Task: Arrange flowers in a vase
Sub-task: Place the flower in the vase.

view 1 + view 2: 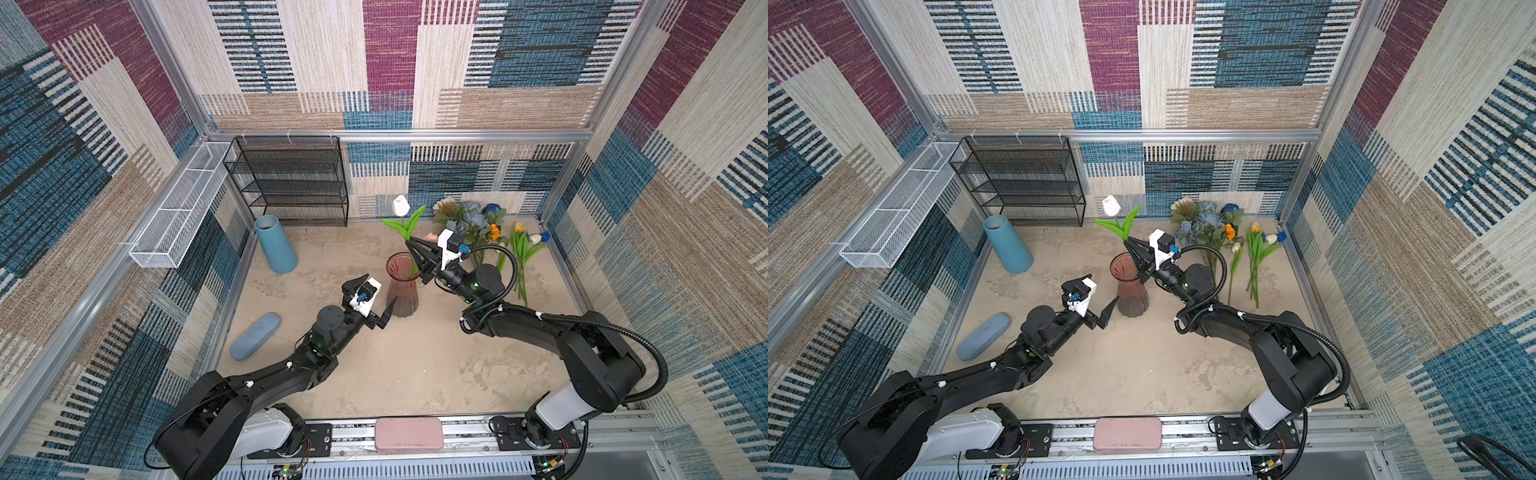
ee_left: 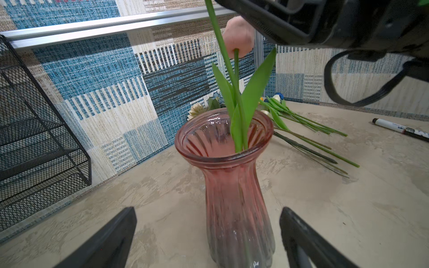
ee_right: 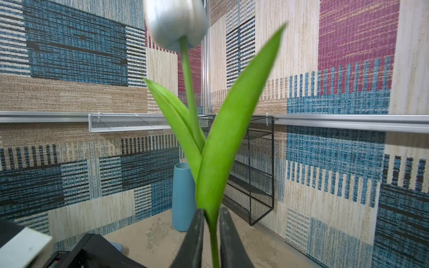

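The right pincer (image 1: 411, 242) sits above the pink glass vase (image 1: 402, 296) with its jaws narrowly parted around the white tulip (image 1: 401, 205), whose stem runs down into the vase mouth beside a pink tulip (image 2: 239, 34). The left pincer (image 1: 381, 286) is spread wide on either side of the vase's lower body, not touching it. The other flowers (image 1: 471, 226) lie on the worktop (image 1: 415, 374) near the far right corner.

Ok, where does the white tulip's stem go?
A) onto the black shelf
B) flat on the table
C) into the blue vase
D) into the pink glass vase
D: the stem of the white tulip passes through the right gripper into the mouth of the pink glass vase.
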Robot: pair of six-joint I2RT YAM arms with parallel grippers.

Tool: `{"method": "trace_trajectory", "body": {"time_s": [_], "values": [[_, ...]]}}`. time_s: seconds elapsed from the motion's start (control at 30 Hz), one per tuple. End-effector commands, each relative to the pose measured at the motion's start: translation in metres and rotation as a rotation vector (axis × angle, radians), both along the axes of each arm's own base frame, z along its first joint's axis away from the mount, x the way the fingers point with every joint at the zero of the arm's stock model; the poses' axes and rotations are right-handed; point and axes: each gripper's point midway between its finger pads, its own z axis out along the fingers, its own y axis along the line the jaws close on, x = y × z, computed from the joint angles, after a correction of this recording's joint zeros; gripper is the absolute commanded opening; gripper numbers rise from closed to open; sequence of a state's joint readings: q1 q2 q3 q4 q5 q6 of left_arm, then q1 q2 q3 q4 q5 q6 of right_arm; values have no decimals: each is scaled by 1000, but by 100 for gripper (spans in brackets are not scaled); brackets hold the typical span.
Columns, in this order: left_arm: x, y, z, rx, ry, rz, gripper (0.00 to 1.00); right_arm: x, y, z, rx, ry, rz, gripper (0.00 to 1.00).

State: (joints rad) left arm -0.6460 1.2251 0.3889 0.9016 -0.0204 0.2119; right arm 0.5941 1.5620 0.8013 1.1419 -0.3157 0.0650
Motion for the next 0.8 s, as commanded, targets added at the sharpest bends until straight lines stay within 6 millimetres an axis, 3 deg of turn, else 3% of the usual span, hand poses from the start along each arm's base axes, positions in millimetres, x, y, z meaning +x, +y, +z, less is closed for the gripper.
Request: {"method": "trace_trajectory", "body": {"time_s": [0.0,0.23,0.37,0.5,0.57,0.67,0.77], "values": [[2,-2,4,6,-14,-2,99,-4,1,-5,-45,2,4,36],[3,-7,8,3,-15,-20,99,-4,-8,-1,-56,29,-42,41],[1,-6,12,8,-22,-22,99,-14,-20,26,-44,20,-70,46],[-3,-5,16,13,-23,-36,99,-22,-48,58,-16,28,-172,58],[-10,-7,18,19,-18,-70,99,-14,-72,66,-6,82,-298,68],[-21,-10,17,23,5,-124,99,11,-107,50,-43,248,-434,71],[-30,-13,7,28,44,-167,99,40,-155,4,-53,490,-534,72]]}}
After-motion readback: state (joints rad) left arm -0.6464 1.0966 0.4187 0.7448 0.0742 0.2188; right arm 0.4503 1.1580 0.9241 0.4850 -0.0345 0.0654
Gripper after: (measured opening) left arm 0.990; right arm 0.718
